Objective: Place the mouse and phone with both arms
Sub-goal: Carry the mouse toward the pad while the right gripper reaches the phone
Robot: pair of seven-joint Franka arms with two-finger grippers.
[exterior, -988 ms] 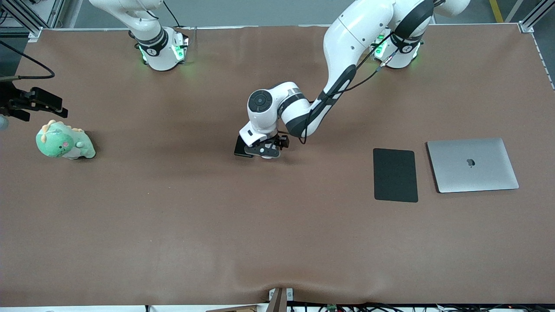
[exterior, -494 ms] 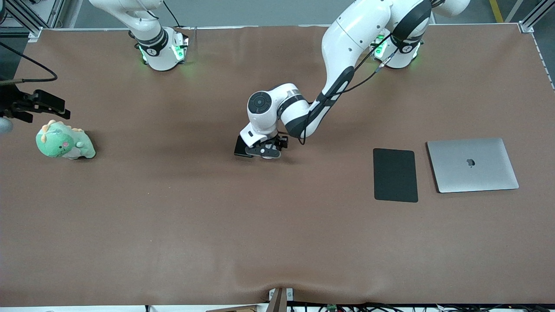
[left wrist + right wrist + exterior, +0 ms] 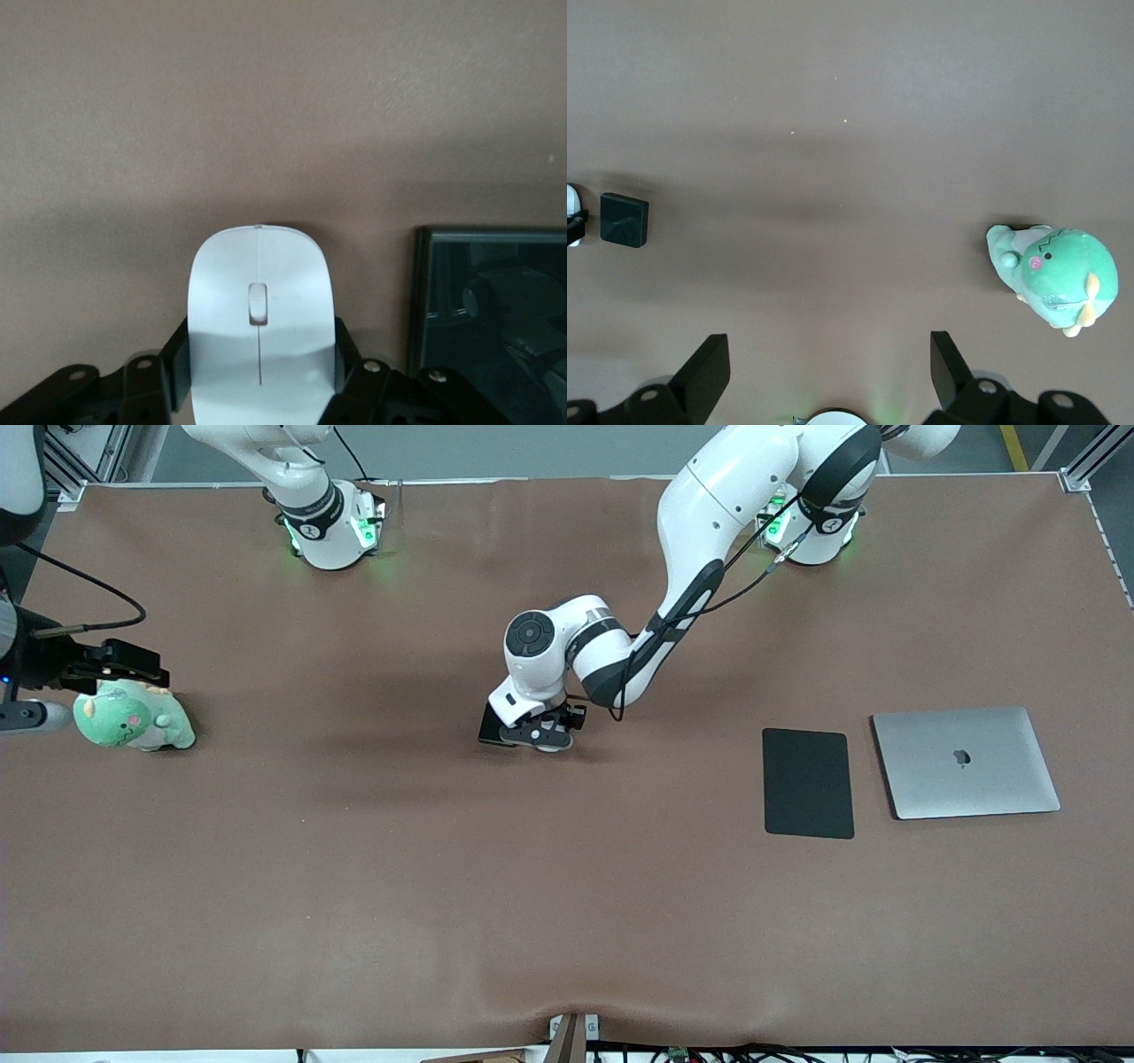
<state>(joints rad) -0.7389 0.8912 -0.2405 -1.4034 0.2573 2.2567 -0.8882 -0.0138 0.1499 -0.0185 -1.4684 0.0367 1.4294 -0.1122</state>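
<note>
on my screen, going from the right arm's end of the table, i see the right gripper [image 3: 124, 662] up in the air between the green dinosaur [image 3: 133, 721] and the phone. its fingers [image 3: 704, 372] are spread wide and hold nothing. this arm has no task thing under it, and i judge it must travel to the middle for the phone. if it goes down here, it may hit the dinosaur.

in the middle, the left gripper [image 3: 536, 735] is low at the table. the mouse [image 3: 261, 319] sits between its fingers [image 3: 177, 363], which stand on both sides of it. they look just at the sides of the mouse, but i cannot tell if they already press it. the phone [image 3: 492, 305] lies just beside the mouse, toward the right arm's end.

my worry: the mouse is smooth and glossy, so a grip low on its curved sides could let it slip out at lifting. also one finger is very near the phone and could push it.

toward the left arm's end lie the black mat [image 3: 808, 782] and the laptop [image 3: 966, 762], well apart from the mouse.
</note>
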